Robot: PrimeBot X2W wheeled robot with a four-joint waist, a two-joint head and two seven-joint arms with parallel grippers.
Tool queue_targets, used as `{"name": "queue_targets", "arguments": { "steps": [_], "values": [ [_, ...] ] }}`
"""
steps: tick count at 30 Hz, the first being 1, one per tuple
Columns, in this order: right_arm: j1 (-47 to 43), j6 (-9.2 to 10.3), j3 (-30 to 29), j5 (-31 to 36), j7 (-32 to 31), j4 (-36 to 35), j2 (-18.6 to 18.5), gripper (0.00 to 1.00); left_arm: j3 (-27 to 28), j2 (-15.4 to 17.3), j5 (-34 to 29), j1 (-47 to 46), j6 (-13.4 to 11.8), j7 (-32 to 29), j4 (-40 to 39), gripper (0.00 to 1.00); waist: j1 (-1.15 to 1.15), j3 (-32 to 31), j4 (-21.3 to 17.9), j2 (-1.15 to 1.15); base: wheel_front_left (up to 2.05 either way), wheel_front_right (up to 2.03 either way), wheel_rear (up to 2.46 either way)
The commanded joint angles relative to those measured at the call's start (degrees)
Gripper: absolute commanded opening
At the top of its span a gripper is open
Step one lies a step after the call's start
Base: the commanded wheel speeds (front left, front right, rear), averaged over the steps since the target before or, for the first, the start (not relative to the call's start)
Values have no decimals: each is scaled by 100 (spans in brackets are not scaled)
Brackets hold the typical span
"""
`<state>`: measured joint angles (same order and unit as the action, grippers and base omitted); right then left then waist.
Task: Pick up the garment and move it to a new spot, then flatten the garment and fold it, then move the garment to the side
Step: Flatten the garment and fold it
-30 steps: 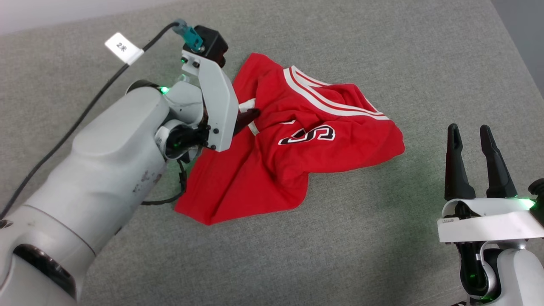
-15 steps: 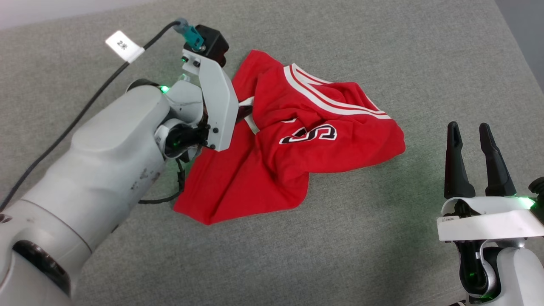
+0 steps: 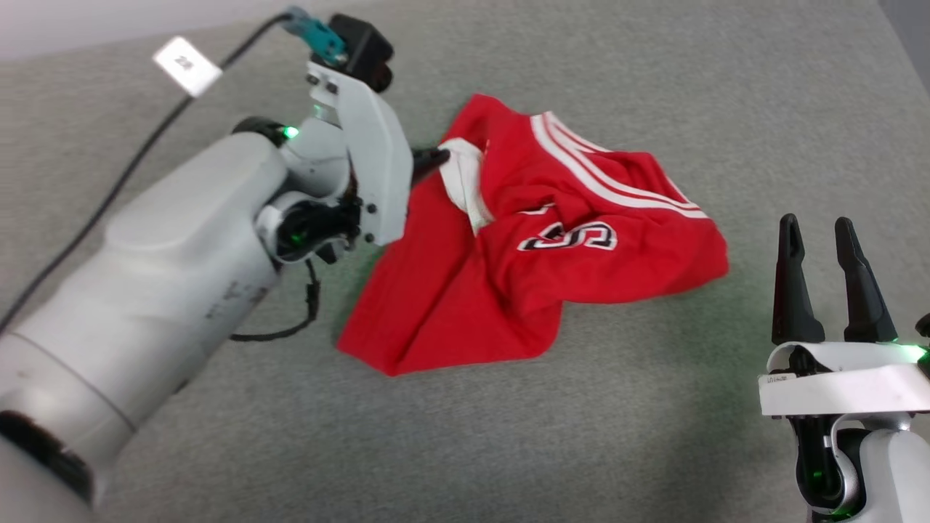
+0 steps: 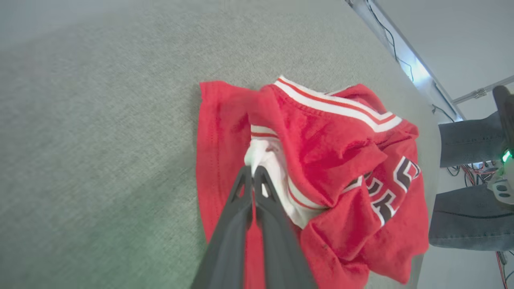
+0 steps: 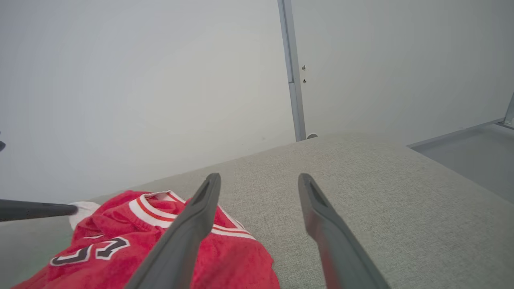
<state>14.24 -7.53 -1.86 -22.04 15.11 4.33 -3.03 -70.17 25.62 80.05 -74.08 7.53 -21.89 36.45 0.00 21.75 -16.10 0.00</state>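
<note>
"Where's the jersey sitting?"

"The red garment (image 3: 508,290) lies in a crumpled heap on the grey tabletop (image 3: 581,436), roughly mid-surface. Its black lettering (image 3: 570,236) faces up and the white-striped trim (image 3: 603,178) runs along the far side."

"And the left tool (image 3: 442,155)?"

"Clamped tight. The two dark fingers are pressed together on a fold of the white sleeve (image 3: 461,178) at the heap's left edge. In the left wrist view the tips are bedded in that white cloth, with red fabric on either side."

"Is the shirt off the surface?"

"Most of it rests on the tabletop. The pinched bit is clear of it."

"The right tool (image 3: 815,221)?"

"Gaping, with its fingers spread and pointing away from the robot and nothing between them. It hangs well off to the right of the garment, not touching it."
</note>
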Motion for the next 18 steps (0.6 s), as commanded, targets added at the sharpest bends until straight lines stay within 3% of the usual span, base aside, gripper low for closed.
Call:
{"name": "queue_targets", "arguments": {
  "steps": [1, 9, 13, 18],
  "values": [
    [-100, 8, -30, 65, 4, -17, 13, 100, 19, 62, 46, -58, -9, 64, -45, 0, 0, -145, 195, 0, 0, 0, 0],
    [-186, 8, 2, 137, 4, -18, -80, 100, 153, 781, 181, 25, -10, 415, -93, 0, 0, -347, 597, 0, 0, 0, 0],
    [-182, 8, 28, 126, 4, -18, -117, 100, 127, 1155, 93, 125, -9, 477, 296, 0, 0, -356, 666, 0, 0, 0, 0],
    [-167, 8, 81, 93, 4, -30, -154, 100, 99, 1422, -13, 271, -210, 579, 946, 0, 0, -307, 646, 0, 0, 0, 0]
  ]
}}
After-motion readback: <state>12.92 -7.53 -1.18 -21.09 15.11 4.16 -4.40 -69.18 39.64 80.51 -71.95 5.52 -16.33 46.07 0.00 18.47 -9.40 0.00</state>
